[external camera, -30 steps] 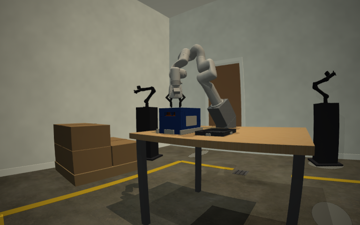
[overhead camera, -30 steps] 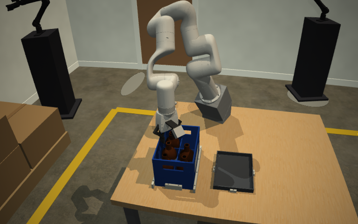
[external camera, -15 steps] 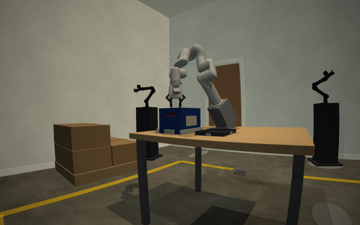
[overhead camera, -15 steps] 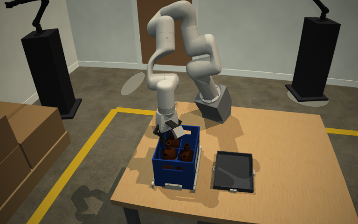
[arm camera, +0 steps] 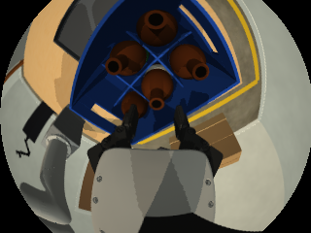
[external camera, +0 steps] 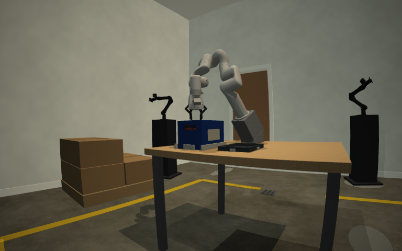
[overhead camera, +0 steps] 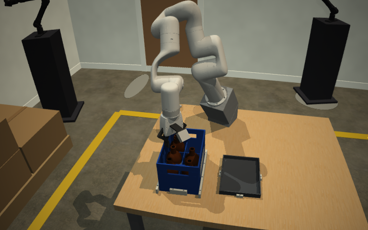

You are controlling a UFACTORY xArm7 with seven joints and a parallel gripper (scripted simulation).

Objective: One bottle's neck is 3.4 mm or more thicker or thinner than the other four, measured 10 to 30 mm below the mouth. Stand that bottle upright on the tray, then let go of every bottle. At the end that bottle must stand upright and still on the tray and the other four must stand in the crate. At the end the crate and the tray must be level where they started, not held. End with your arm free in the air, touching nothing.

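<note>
The blue crate (overhead camera: pixel 182 162) stands on the table's left part and holds several brown bottles upright in its compartments. In the wrist view the crate (arm camera: pixel 155 58) shows from above, with one bottle (arm camera: pixel 155 88) in line with the gap between my fingers and another (arm camera: pixel 132 105) partly hidden behind the left finger. My gripper (external camera: pixel 195 118) is open, pointing down, with its fingertips just above the crate's rim at the far left corner. It holds nothing. It also shows in the wrist view (arm camera: pixel 155 113). The dark tray (overhead camera: pixel 240 175) lies flat and empty to the right of the crate.
The arm's grey base (overhead camera: pixel 219 108) stands on the table behind the crate. Grey brackets (overhead camera: pixel 178 191) sit around the crate's foot. Cardboard boxes (overhead camera: pixel 24 143) are stacked on the floor to the left. Black camera pedestals (overhead camera: pixel 50 73) stand off the table.
</note>
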